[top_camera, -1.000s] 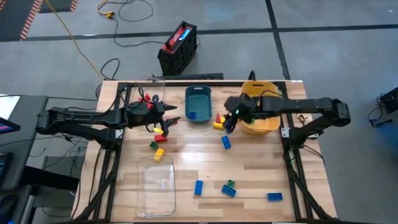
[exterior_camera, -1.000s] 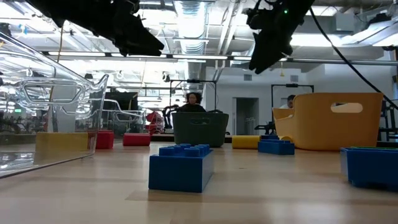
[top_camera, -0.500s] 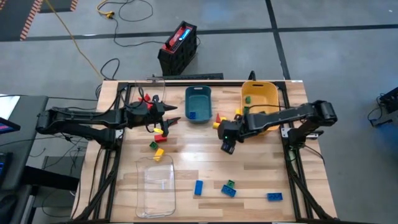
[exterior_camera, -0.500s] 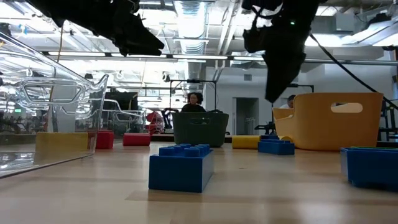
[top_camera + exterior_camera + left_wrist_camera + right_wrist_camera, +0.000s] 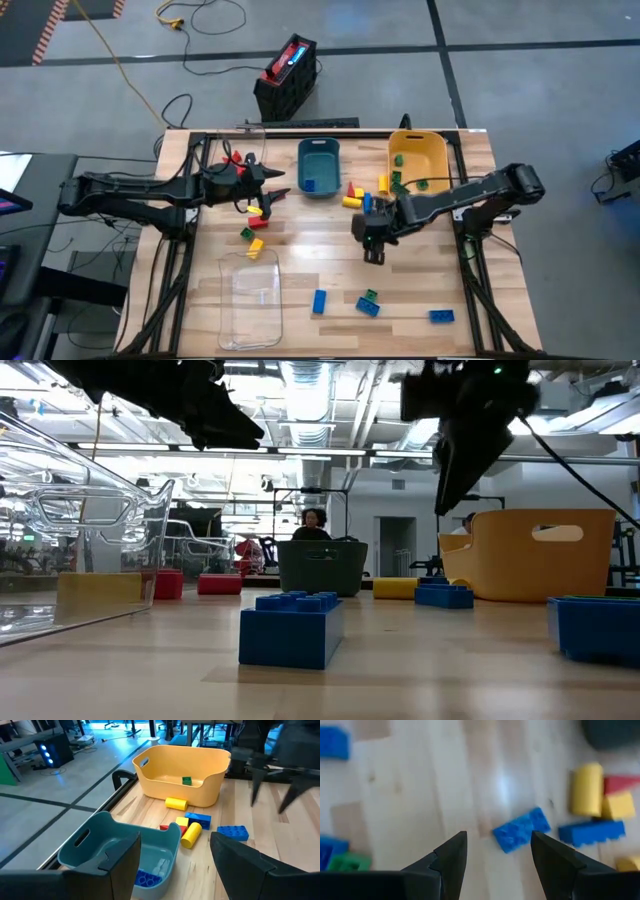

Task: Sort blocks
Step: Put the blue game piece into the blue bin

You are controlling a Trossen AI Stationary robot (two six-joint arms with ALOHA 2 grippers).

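left end effector point(image 5: 278, 194): parted, raised, empty | right end effector point(image 5: 374, 252): parted, pointing down, empty

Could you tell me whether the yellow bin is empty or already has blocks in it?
Not empty: the yellow bin holds a green block, seen in the left wrist view.

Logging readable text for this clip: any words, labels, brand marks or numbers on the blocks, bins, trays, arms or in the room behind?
No readable text in any view.
Blue block: studs show no legible mark.
Teal bin and yellow bin: plain, no labels.
Clear tray: unmarked.
Black case on the floor: a red and blue patch, too small to read.
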